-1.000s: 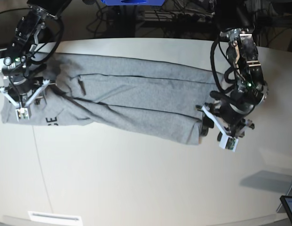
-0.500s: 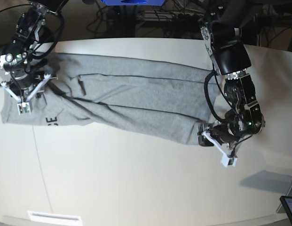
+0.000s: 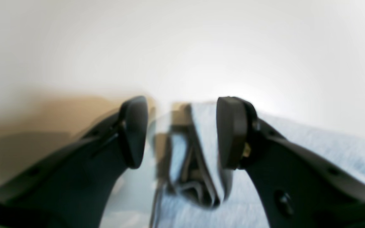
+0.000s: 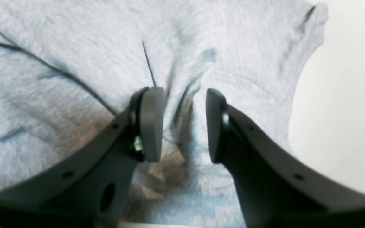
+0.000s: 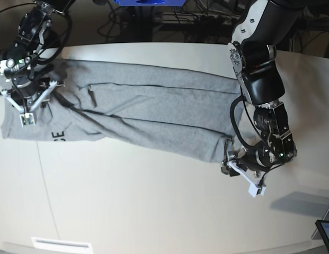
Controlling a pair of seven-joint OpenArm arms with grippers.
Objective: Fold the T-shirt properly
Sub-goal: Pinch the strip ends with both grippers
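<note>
Straddling T-shirt (image 5: 148,116) corner edge, left gripper (image 3: 182,133) half-open — right gripper (image 4: 184,123) half-open over fabric; bare table (image 5: 153,211) beside.

Very little lettering can be read: on the grey T-shirt (image 5: 138,114), at its lower edge toward the left of the base view, the ends of a black block-capital print show, running sideways, and only two letters that look like "GE" can be made out, the rest being folded under. Both wrist views show plain grey cloth with no print on it. A white strip (image 5: 61,244) at the near edge of the worktop (image 5: 153,211) is too small to tell whether it bears any writing.
</note>
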